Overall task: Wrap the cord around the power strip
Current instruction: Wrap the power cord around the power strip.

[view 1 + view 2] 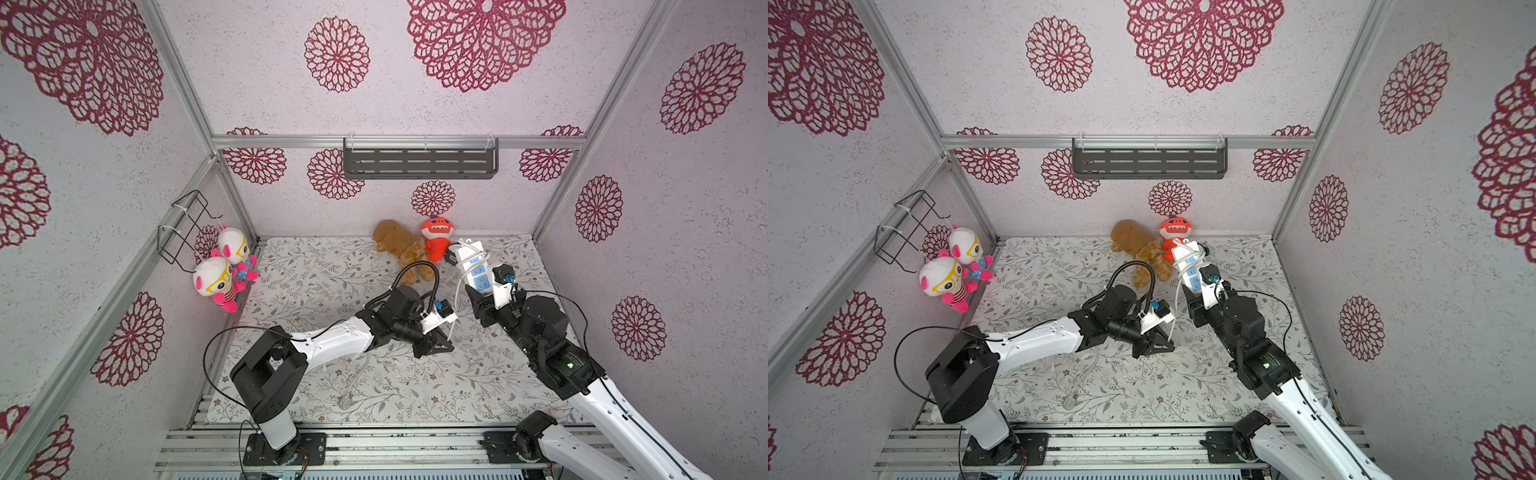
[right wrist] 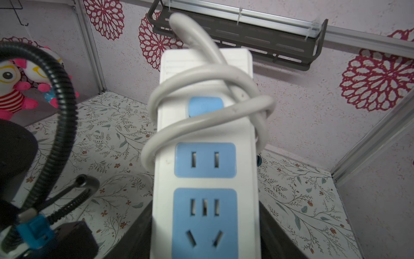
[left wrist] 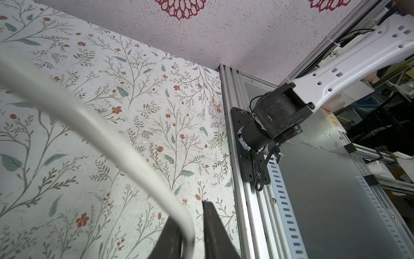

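Note:
The white power strip [image 1: 473, 266] [image 1: 1188, 266] [image 2: 206, 157], with its blue socket faces and button, is held off the mat, tilted toward the back wall. My right gripper [image 1: 484, 297] [image 1: 1198, 301] [image 2: 205, 224] is shut on its near end. The white cord [image 2: 201, 74] loops twice round its far end. From there the cord [image 1: 457, 291] hangs down to my left gripper [image 1: 449, 347] [image 1: 1169, 347] [image 3: 190, 213]. Its jaws stand slightly apart: the cord [image 3: 89, 121] rests against one finger, with a gap to the other. The plug [image 1: 344, 402] [image 1: 1068, 402] lies on the mat near the front.
A brown plush [image 1: 399, 249] and an orange shark plush [image 1: 436, 239] lie at the back wall beside the strip. Two white-and-pink plush toys [image 1: 224, 270] hang under a wire basket [image 1: 183, 224] on the left wall. A grey shelf [image 1: 419, 162] is mounted on the back wall.

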You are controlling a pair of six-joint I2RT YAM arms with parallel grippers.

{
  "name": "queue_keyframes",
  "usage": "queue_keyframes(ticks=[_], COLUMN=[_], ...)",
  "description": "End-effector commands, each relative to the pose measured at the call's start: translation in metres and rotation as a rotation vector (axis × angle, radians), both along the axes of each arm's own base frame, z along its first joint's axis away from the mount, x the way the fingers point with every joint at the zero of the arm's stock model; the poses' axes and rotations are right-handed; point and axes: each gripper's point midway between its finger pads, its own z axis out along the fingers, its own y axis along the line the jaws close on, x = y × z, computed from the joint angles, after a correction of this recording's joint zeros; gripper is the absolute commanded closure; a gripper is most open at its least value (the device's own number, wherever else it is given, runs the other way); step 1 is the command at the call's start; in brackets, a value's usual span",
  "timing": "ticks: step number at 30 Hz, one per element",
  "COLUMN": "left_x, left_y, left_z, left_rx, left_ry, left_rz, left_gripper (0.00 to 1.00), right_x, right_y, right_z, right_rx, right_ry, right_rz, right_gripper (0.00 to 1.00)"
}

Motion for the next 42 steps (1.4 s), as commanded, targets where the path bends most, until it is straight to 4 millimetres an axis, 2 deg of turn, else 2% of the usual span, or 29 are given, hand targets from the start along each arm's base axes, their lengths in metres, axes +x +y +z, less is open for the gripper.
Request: queue_keyframes(ticks=[1, 6, 15, 17, 22, 25, 28, 31, 34, 42], left_x=[0.006, 0.013, 0.014, 0.014, 0.013, 0.006, -0.007, -0.023, -0.029, -0.024], left_y=[-0.011, -0.018, -0.028, -0.029, -0.02, -0.006, 0.006, 0.018, 0.029, 0.051], left_z=[0.001, -0.009, -0.028, -0.029, -0.027, -0.016, 0.0, 0.015, 0.036, 0.1], left_rx=[-0.053, -0.074, -0.081, -0.083, -0.052, -0.001, 0.061, 0.146, 0.196, 0.222], left_ry=[-0.032, -0.051, 0.023, 0.036, 0.027, -0.012, -0.063, -0.122, -0.181, -0.447], left_rz=[0.014, 0.02, 0.003, 0.001, 0.028, 0.033, 0.0, -0.063, -0.1, -0.135], left_gripper=[0.75, 0.73, 0.71, 0.73, 0.87, 0.91, 0.92, 0.94, 0.95, 1.0], right_x=[-0.001, -0.001, 0.005, 0.007, 0.012, 0.017, 0.025, 0.027, 0.027, 0.016], right_y=[-0.002, 0.0, -0.003, -0.003, -0.018, -0.034, -0.04, -0.036, -0.03, -0.015], right_z=[0.046, 0.051, 0.053, 0.051, 0.05, 0.044, 0.029, 0.015, 0.006, -0.027], right_rx=[0.105, 0.109, 0.085, 0.08, 0.062, 0.066, 0.062, 0.035, 0.016, -0.038], right_ry=[-0.104, -0.105, -0.099, -0.092, -0.079, -0.038, 0.03, 0.074, 0.096, 0.206], right_rz=[-0.003, 0.004, -0.023, -0.027, -0.065, -0.096, -0.083, -0.057, -0.023, 0.089], right_gripper=[1.0, 1.0, 1.0, 1.0, 1.0, 1.0, 1.0, 1.0, 1.0, 1.0])
